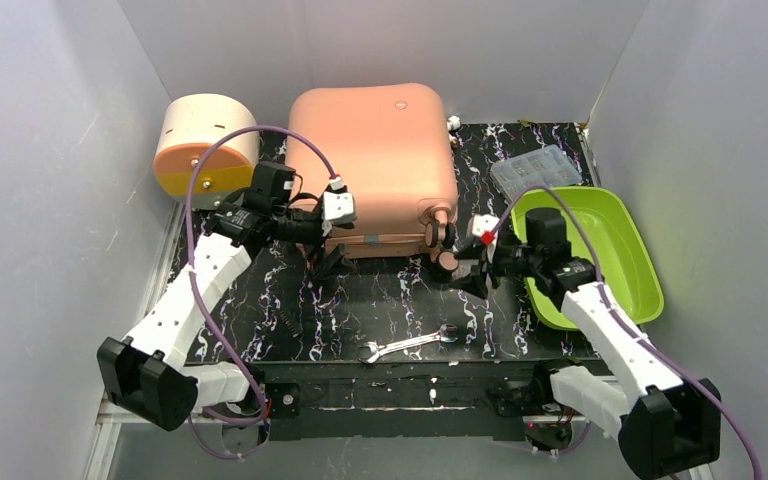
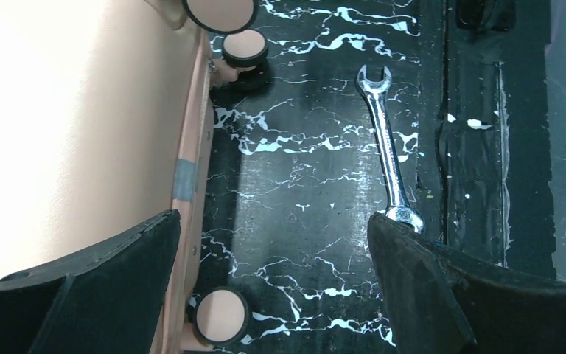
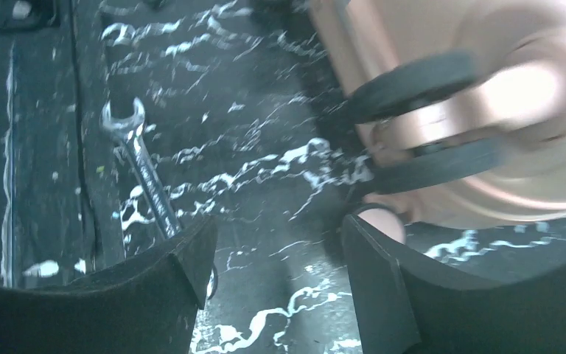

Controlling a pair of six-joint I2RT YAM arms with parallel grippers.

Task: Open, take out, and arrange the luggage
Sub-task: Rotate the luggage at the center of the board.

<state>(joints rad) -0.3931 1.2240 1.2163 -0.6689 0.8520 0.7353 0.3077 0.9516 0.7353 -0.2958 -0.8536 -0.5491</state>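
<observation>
White walls close in a black marbled mat (image 1: 290,300). The biggest thing on it is the luggage (image 1: 375,160), lying flat and shut at the far middle, with its wheels (image 1: 445,262) turned toward the near edge. A green tray (image 1: 632,262) sits to its right and a drum box (image 1: 200,140) to its far left.

The shell looks rigid, smooth and probably slick, and far too broad for either jaw to span. I'd guess it is bulky rather than heavy, and likely to slide on the mat if pushed. The near rim by the seam, or a wheel stem, looks the likeliest hold.

The left gripper (image 1: 325,262) hangs at the near left corner of the case, spread wide and holding nothing, one finger over the shell and one over the mat. The right gripper (image 1: 463,275) is just beside a near right wheel, its jaws parted and empty. A wrench (image 1: 405,345) lies near the front edge.
</observation>
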